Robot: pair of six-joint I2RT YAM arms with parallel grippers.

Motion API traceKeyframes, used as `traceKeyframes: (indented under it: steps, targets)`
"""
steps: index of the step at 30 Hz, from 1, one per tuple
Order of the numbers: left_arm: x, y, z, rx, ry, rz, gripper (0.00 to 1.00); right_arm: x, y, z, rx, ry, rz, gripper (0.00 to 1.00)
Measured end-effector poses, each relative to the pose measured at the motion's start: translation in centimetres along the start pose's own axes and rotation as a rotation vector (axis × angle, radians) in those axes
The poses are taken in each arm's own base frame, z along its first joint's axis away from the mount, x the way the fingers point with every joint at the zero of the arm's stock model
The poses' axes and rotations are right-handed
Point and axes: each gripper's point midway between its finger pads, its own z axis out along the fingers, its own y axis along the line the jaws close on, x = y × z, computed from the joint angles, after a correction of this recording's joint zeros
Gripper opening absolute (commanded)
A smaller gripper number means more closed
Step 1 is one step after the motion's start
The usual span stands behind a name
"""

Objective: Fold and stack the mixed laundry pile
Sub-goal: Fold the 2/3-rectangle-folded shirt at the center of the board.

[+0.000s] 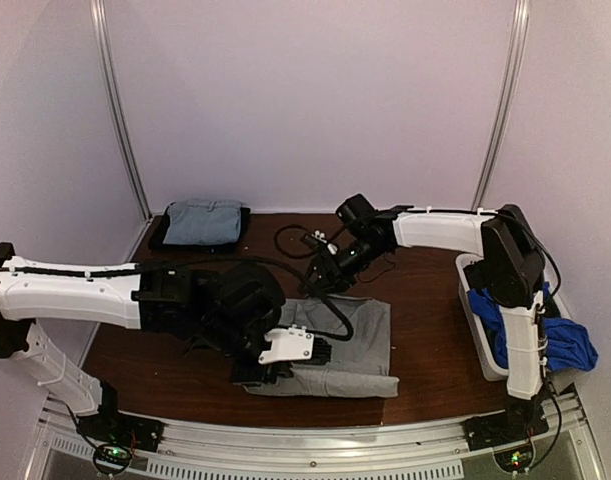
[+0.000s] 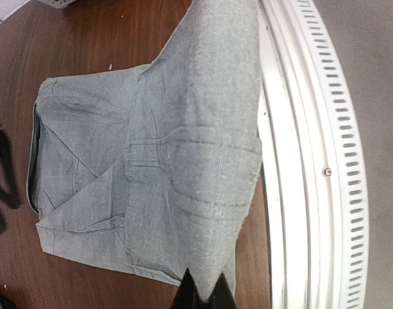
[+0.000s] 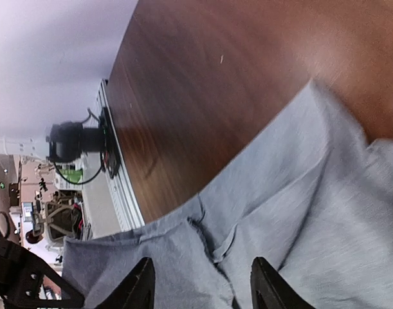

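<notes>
The grey trousers (image 1: 350,345) are lying in the middle of the brown table (image 1: 425,300), close to the near edge. Their near edge is lifted off the table, and one part is folded over another.

The left gripper (image 1: 270,375) is sitting at the near left corner of the trousers. Its two fingers are squeezed tight together, and they are pinching the edge of the grey cloth.

The right gripper (image 1: 318,275) is hanging over the far left side of the trousers. Its fingers are standing apart and are holding nothing. The grey cloth is lying just under them. I cannot tell if they are touching it.

At the far left of the table a folded grey-blue piece (image 1: 202,220) is resting on top of a dark piece (image 1: 163,237).

At the right side a white bin (image 1: 477,340) is standing on the table. A blue cloth (image 1: 570,345) is sitting in it and spilling over its right side.
</notes>
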Motion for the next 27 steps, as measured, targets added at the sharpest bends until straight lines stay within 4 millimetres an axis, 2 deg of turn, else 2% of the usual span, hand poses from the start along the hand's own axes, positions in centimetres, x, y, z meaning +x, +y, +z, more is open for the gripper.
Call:
traceKeyframes:
  steps: [4, 5, 7, 10, 12, 16, 22, 27]
  targets:
    - [-0.7, -1.0, -0.1, 0.078, 0.003, -0.02, 0.0, -6.0, -0.7, -4.9, 0.059, -0.15, -0.056, 0.47]
    - [-0.7, -1.2, 0.1, 0.095, 0.014, -0.023, 0.0, -7.4, -1.6, -6.0, 0.093, -0.183, -0.065, 0.45]
    - [-0.8, -1.3, 0.6, 0.126, 0.038, -0.033, 0.0, -8.7, -3.3, -6.9, 0.14, -0.205, -0.071, 0.42]
    - [-1.1, -0.5, 1.4, 0.159, 0.067, -0.063, 0.0, -7.2, -6.2, -5.3, 0.177, -0.139, -0.025, 0.41]
    - [-1.2, 0.3, 1.9, 0.164, 0.076, -0.085, 0.0, -5.0, -7.9, -3.3, 0.193, -0.066, 0.012, 0.4]
    - [-1.5, 3.0, 2.1, 0.166, 0.085, -0.133, 0.0, -1.1, -10.0, -0.3, 0.203, 0.057, 0.073, 0.39]
    - [-2.3, 7.5, 2.5, 0.127, 0.08, -0.147, 0.01, -0.3, -9.4, 0.5, 0.173, 0.083, 0.05, 0.37]
    - [-2.2, 11.8, 3.7, 0.069, 0.095, -0.159, 0.01, 0.2, -9.1, 0.7, 0.149, 0.086, 0.048, 0.37]
